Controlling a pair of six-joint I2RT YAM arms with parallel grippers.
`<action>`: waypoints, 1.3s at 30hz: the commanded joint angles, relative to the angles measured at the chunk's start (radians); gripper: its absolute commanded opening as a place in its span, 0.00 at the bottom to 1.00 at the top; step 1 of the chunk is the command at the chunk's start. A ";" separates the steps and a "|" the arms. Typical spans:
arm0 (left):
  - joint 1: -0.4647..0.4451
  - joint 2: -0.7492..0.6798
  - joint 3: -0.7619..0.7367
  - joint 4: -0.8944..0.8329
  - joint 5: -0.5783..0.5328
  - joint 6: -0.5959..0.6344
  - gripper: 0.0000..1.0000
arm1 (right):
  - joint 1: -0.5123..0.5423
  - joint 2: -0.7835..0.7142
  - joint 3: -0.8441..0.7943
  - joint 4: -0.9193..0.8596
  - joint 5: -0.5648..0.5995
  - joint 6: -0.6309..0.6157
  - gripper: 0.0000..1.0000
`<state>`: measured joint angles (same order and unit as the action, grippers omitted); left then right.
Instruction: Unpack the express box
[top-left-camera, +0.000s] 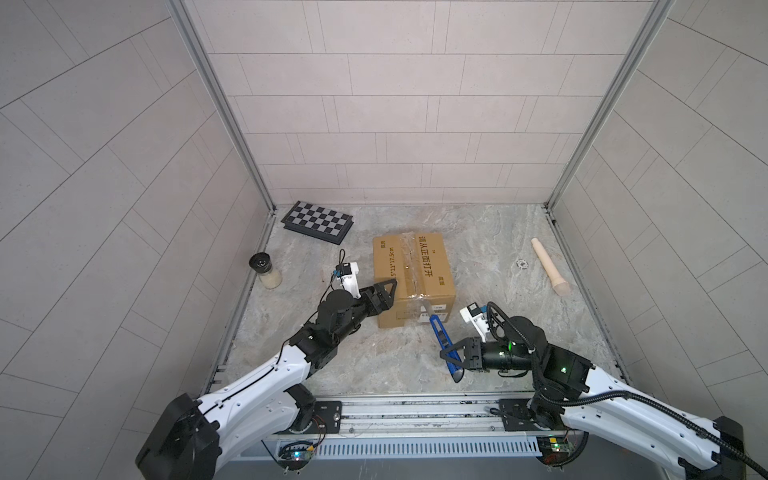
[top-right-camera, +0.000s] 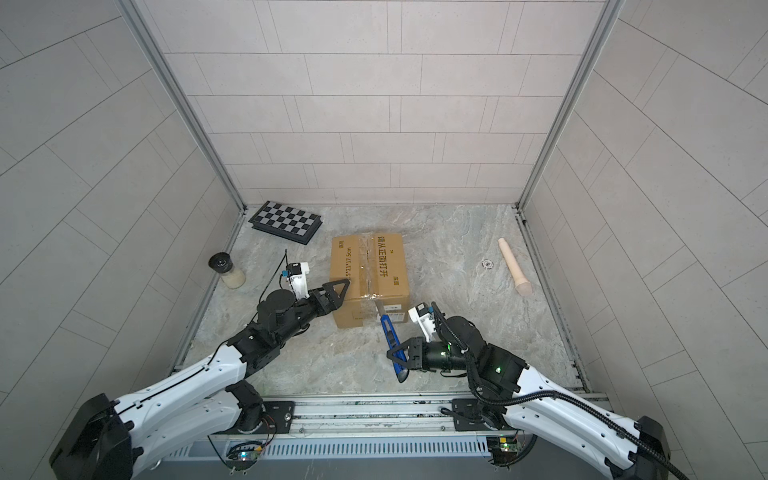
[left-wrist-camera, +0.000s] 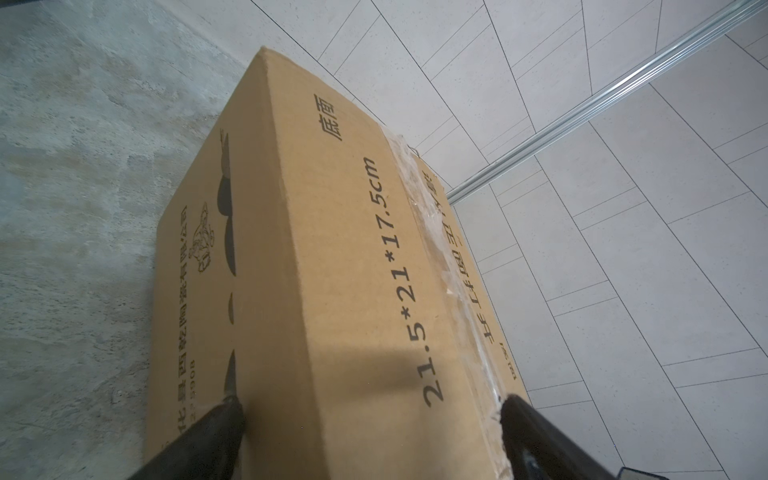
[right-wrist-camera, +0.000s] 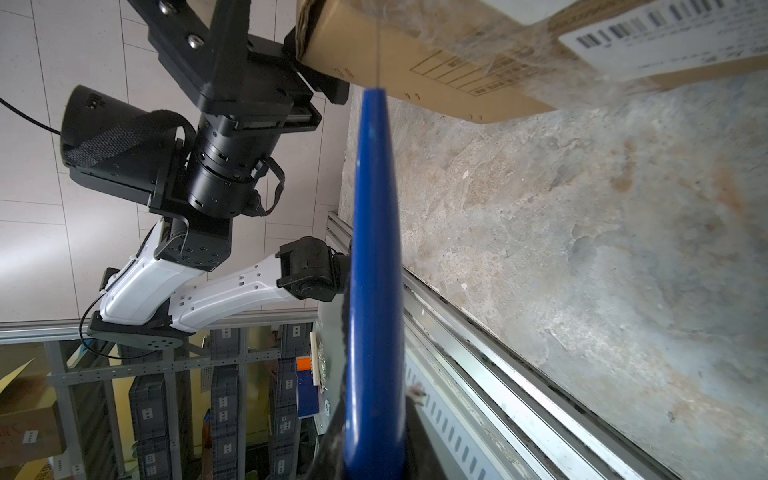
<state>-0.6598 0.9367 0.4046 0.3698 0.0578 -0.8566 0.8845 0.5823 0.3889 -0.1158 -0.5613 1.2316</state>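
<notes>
The express box (top-left-camera: 411, 272) (top-right-camera: 368, 270), a brown carton with black print and clear tape along its top seam, stands mid-floor. My left gripper (top-left-camera: 386, 291) (top-right-camera: 340, 291) is open and straddles the box's near left top edge. In the left wrist view the left gripper (left-wrist-camera: 370, 411) has one fingertip (left-wrist-camera: 226, 415) against the box's (left-wrist-camera: 332, 249) side face and one (left-wrist-camera: 515, 415) on the top by the tape. My right gripper (top-left-camera: 451, 353) (top-right-camera: 397, 353) (right-wrist-camera: 374, 436) is shut on a blue utility knife (top-left-camera: 439, 334) (top-right-camera: 390, 332) (right-wrist-camera: 374, 249). Its blade reaches the box's (right-wrist-camera: 457, 62) front face beside the white label (right-wrist-camera: 665, 33).
A flat checkered board case (top-left-camera: 318, 222) lies at the back left. A jar with a black lid (top-left-camera: 265, 270) sits near the left wall. A beige wooden cylinder (top-left-camera: 548, 266) and a small metal ring (top-left-camera: 521, 263) lie at the right. A metal rail (top-left-camera: 415, 409) borders the front.
</notes>
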 joint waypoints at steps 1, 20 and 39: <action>-0.008 -0.010 -0.014 0.022 0.005 0.001 1.00 | -0.005 -0.016 0.035 0.026 0.005 0.005 0.00; -0.008 -0.003 -0.012 0.027 0.007 0.001 1.00 | -0.007 -0.036 0.036 -0.001 0.011 0.003 0.00; -0.008 0.010 -0.011 0.034 0.014 0.007 1.00 | -0.030 -0.008 0.049 0.017 0.002 -0.005 0.00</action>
<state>-0.6617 0.9409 0.4030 0.3714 0.0597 -0.8566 0.8616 0.5781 0.4000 -0.1272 -0.5678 1.2308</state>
